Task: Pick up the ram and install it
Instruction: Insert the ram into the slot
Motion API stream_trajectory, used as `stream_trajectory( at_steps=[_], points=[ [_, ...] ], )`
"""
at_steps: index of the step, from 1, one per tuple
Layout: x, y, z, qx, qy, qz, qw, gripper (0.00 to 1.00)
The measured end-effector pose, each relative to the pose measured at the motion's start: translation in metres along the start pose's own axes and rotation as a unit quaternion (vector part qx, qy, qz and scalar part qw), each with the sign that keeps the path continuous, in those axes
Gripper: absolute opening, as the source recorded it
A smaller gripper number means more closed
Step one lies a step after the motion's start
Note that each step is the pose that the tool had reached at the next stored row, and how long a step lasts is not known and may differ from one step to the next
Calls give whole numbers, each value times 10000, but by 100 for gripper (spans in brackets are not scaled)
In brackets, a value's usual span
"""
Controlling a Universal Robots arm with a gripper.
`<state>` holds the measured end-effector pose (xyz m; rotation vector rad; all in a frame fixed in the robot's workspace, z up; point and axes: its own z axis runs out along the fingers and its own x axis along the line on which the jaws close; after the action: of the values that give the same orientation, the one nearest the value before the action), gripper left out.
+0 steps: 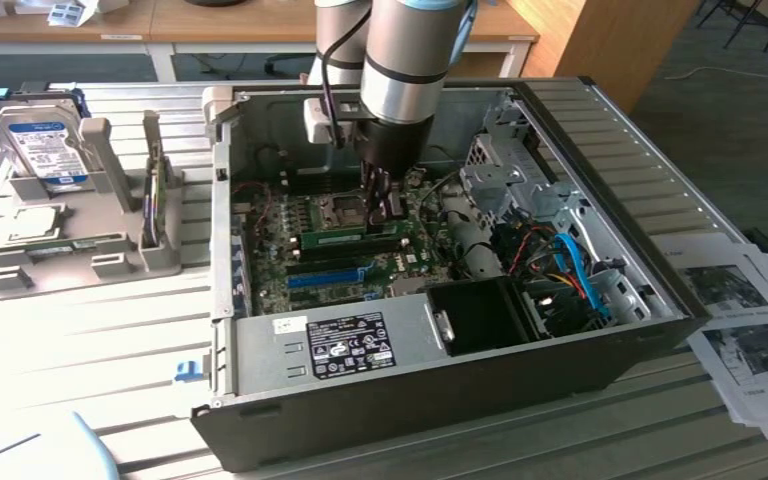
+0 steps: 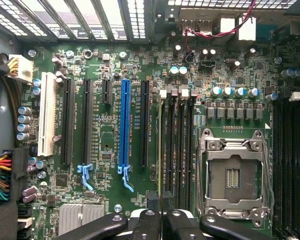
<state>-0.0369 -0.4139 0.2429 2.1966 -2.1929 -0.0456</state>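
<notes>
Arm: one robot arm [image 1: 404,60] reaches down from above into the open case.
Gripper: one gripper [image 1: 387,208] [image 2: 161,201], its two fingers [image 2: 153,200] pinched close on the thin upper edge of the ram.
Ram: one ram [image 1: 335,238] [image 2: 160,145], a green stick standing on edge in a memory slot just beside the processor socket. The end towards the exterior view's right sits between the fingers.
Case: one computer case [image 1: 398,410] lies open on the slatted table [image 1: 117,340]. It holds the motherboard [image 2: 110,65], a black box-shaped shroud [image 1: 484,315] and loose red, blue and black cables [image 1: 564,265].
Processor socket: one processor socket [image 2: 232,175], with a metal frame and an open centre.
Long slots: one blue slot [image 2: 123,125], one white slot [image 2: 46,117] and four black slots, one of them short. All six stand in a row, on the far side of the ram from the socket.
Wire bundle: one bundle of coloured wires [image 2: 0,175] at the board's edge, near a white connector [image 2: 17,67].
Stand: one grey stand [image 1: 104,170] on the table to the exterior view's left of the case. It holds one hard drive [image 1: 37,145] with a blue-white label, upright.
Papers: several printed sheets [image 1: 744,330] lie on the table at the exterior view's right, beside the case.
</notes>
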Motion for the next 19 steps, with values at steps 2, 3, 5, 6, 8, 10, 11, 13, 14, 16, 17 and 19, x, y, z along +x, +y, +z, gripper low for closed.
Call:
stream_trajectory(
  at_steps=[2, 3, 5, 6, 8, 10, 11, 13, 14, 16, 17, 19],
  points=[
    [-1, 0, 1, 1, -1, 0, 10000, 11],
    [-3, 0, 2, 1, -2, 0, 10000, 11],
    [-7, 0, 3, 0, 0, 0, 10000, 11],
    [-11, 0, 4, 0, 0, 0, 10000, 11],
    [-16, 0, 6, 0, -1, 0, 10000, 11],
    [-16, 0, 5, 0, 0, 0, 10000, 11],
    [-16, 0, 5, 0, 0, 0, 10000, 11],
    [-16, 0, 6, 0, 1, 0, 10000, 11],
    [-16, -1, 10, 0, 0, 0, 10000, 11],
    [-16, -1, 18, 0, 0, 0, 10000, 11],
    [-16, -1, 22, 0, 0, 0, 10000, 11],
    [-16, -2, 32, 0, 0, 0, 10000, 11]
  ],
)
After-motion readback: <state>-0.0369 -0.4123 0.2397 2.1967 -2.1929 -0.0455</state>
